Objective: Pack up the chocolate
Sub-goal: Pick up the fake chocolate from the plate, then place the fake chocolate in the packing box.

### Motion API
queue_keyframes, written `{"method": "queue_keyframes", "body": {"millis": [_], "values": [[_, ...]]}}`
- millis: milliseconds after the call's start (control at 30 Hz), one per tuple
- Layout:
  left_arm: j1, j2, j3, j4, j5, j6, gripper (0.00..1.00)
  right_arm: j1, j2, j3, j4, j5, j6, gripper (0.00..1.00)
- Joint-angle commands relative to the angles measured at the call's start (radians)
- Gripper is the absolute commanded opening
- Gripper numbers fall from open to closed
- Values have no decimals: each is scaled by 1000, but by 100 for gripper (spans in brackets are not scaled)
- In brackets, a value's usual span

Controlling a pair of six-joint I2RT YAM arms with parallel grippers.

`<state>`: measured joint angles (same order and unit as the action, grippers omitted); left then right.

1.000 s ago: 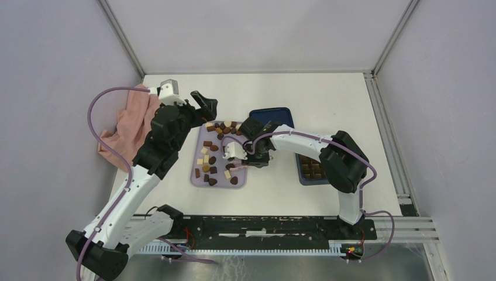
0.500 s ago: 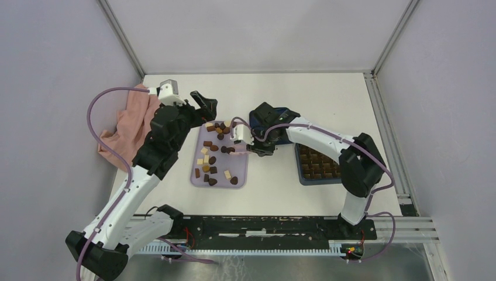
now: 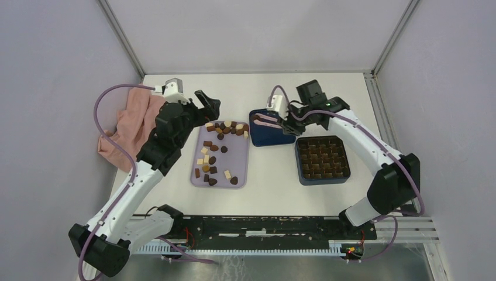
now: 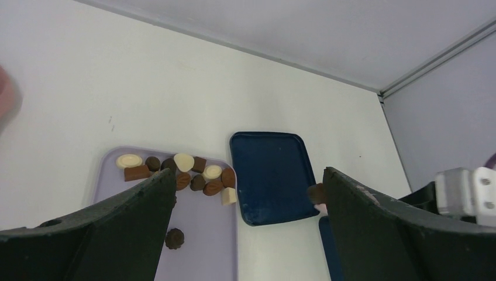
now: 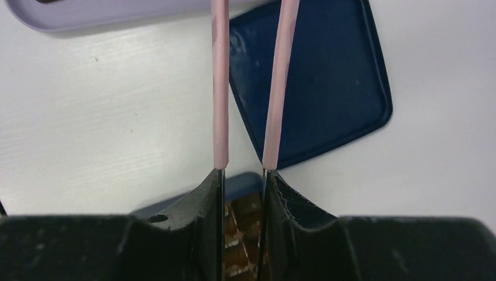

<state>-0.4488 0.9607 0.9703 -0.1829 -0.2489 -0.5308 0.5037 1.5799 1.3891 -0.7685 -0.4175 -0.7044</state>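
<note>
My right gripper (image 5: 244, 174) clamps thin pink tongs (image 5: 220, 88), presumably to carry small brown-and-cream chocolates (image 4: 183, 161); left gripper (image 4: 248, 175), fingers apart, waits over far edge of flat lilac tray (image 4: 205, 228).

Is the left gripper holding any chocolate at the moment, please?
No, the left gripper is wide open, with nothing held in it.

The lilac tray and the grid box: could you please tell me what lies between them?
In the top view, the blue lid lies between the tray and the box at their far ends; nearer, the table is bare.
</note>
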Motion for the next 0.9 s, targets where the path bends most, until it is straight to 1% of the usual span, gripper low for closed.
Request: {"method": "queue_keyframes", "body": {"millis": [0, 167, 300, 400, 533, 700, 867], "values": [[3, 35, 51, 57, 40, -6, 99, -117, -128, -82, -47, -5, -65, 18], [4, 78, 55, 85, 65, -19, 99, -309, -236, -206, -103, 9, -126, 19], [4, 105, 53, 105, 83, -26, 99, -475, -313, -296, -154, 25, -208, 19], [3, 130, 59, 116, 101, -22, 99, -555, -346, -359, -180, 59, -276, 19], [4, 157, 72, 128, 116, -11, 99, -601, -353, -408, -177, 84, -310, 20], [4, 157, 71, 129, 118, -3, 99, -603, -322, -423, -175, 95, -320, 20], [4, 119, 33, 129, 97, -15, 99, -603, -279, -417, -161, 110, -331, 21]]}}
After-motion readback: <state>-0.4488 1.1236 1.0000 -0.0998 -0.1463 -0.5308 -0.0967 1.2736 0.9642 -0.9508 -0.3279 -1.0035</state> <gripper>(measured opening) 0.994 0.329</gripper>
